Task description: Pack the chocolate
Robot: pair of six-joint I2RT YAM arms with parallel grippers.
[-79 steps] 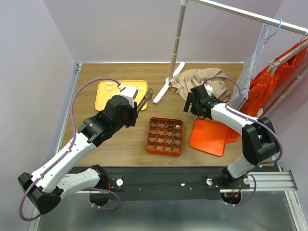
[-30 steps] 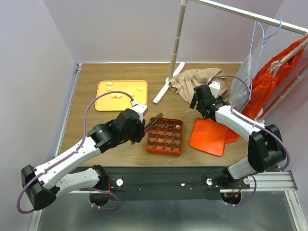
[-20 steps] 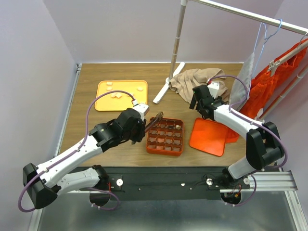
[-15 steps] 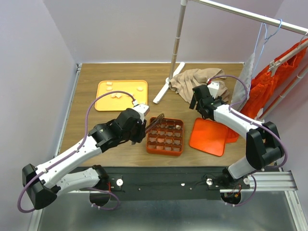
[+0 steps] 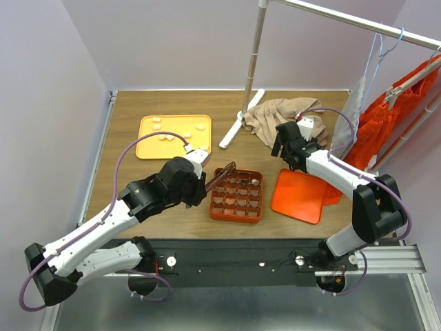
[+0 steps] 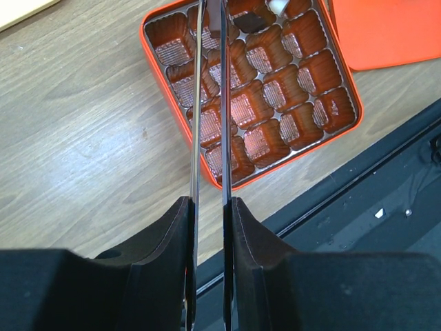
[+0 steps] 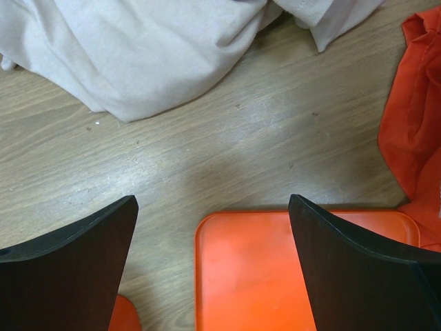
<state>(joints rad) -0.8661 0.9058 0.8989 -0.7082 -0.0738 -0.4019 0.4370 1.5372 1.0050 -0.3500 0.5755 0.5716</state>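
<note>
Wooden table [image 5: 172, 103]: left gripper [image 5: 229, 166] hangs over the upper-left corner of the orange gridded box [image 5: 236, 215], thin fingers [image 6: 195, 103] nearly pressed together, any piece between them unseen; loose chocolate [image 5: 165, 136] lies up-left of them on the yellow tray [image 5: 148, 149], nearer this arm; right gripper [image 7: 212, 201] spread wide at right.

Left gripper [image 5: 202, 192] gone from over the yellow-orange tray [image 5: 180, 123] at upper left, now at the upper-left corner of the orange gridded box [image 5: 234, 218] at centre, left arm swung rightward, right gripper [image 5: 281, 153] nudged slightly toward upper right.
</note>
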